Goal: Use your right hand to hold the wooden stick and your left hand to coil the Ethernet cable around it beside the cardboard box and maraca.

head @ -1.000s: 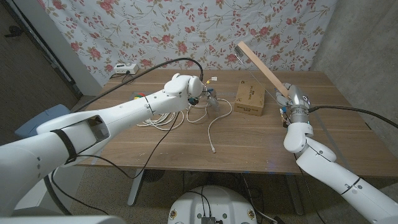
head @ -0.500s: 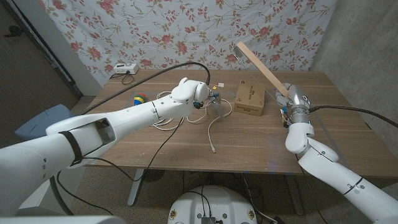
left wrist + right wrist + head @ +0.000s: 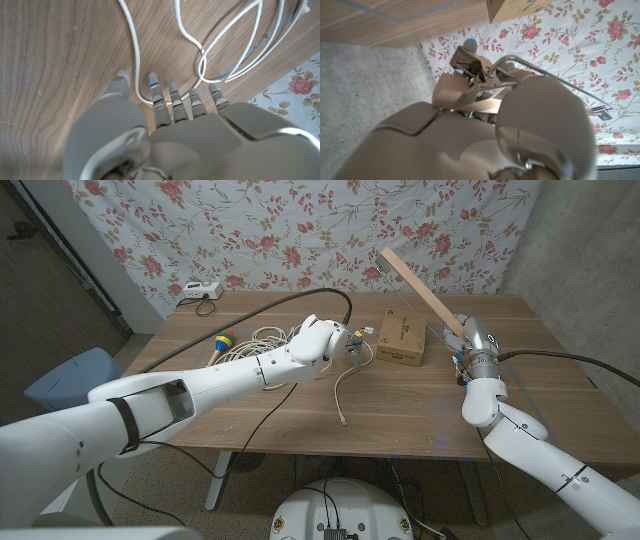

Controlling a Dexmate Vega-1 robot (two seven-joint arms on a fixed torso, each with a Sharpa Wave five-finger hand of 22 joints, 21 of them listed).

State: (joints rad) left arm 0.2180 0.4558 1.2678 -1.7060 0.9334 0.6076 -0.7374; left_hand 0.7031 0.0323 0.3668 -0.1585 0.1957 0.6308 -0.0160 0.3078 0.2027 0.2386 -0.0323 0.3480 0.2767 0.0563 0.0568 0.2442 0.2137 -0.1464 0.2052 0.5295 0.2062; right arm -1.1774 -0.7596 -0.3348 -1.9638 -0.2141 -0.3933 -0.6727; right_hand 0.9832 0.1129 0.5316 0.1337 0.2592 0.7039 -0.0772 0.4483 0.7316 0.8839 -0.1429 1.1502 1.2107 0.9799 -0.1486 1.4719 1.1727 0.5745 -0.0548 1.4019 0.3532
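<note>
My right hand (image 3: 472, 345) grips the lower end of the wooden stick (image 3: 420, 285) at the table's right side. The stick slants up and to the left above the cardboard box (image 3: 402, 340). The right wrist view has that hand (image 3: 470, 145) wrapped around the stick (image 3: 450, 95). The white Ethernet cable (image 3: 345, 385) lies in loose coils mid-table, with one end trailing toward the front edge. My left hand (image 3: 322, 340) hovers over the coils just left of the box. In the left wrist view its fingers (image 3: 172, 100) are spread above the cable (image 3: 135, 50), which runs between thumb and fingers without being held. The colourful maraca (image 3: 222, 340) lies at the left.
A small white device (image 3: 200, 290) with a cord sits at the table's (image 3: 400, 405) back left corner. A floral curtain hangs behind the table, and a grey wall stands to the right. A black cable loops over my left arm.
My left hand has moved right and a little forward across the cable coils toward the box, uncovering the maraca. My right hand and the stick have stayed still.
</note>
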